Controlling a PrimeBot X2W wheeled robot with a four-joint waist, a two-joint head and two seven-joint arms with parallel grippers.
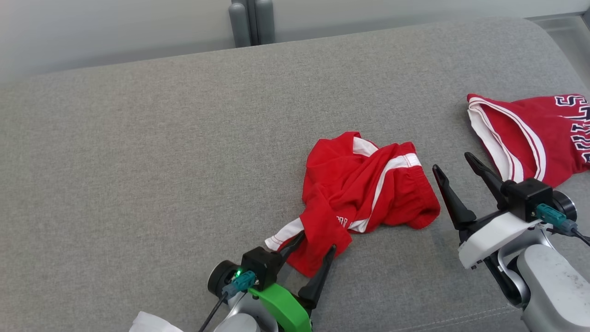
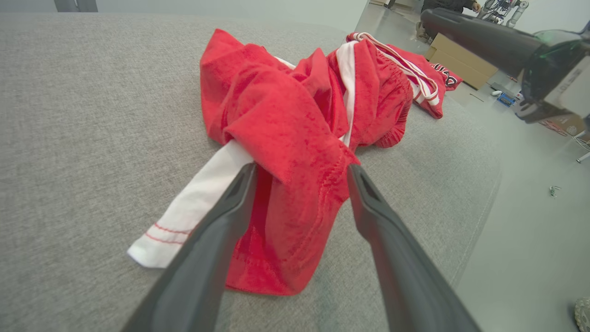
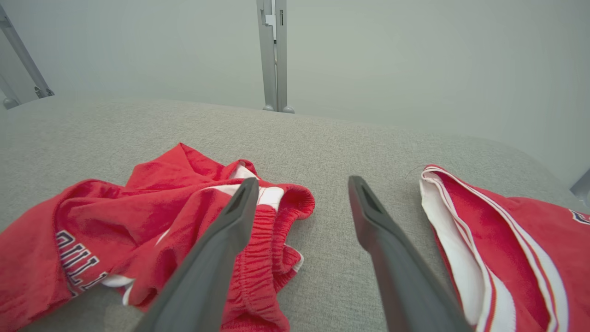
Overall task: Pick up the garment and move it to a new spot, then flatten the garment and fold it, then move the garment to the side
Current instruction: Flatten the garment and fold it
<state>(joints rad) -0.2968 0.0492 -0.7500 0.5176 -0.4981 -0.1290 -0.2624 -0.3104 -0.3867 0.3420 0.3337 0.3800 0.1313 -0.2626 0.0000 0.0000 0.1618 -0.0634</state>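
Observation:
A crumpled red garment [image 1: 364,193] with white stripes lies in the middle of the grey padded surface [image 1: 161,161]. My left gripper [image 1: 317,242] is open at its near end. In the left wrist view the two fingers of the left gripper [image 2: 300,168] stand on either side of a red fold of the garment [image 2: 286,120], not pressed on it. My right gripper [image 1: 451,161] is open just right of the garment, with nothing between its fingers. From the right wrist, the right gripper [image 3: 303,180] hangs over bare fabric beside the garment's [image 3: 152,207] elastic edge.
A second red garment [image 1: 530,133] with white trim and lettering lies at the far right. Grey posts [image 1: 251,20] rise behind the surface. The surface's edge drops to the floor on the right, where a cardboard box [image 2: 461,60] stands. Something white [image 1: 152,325] sits at the bottom left.

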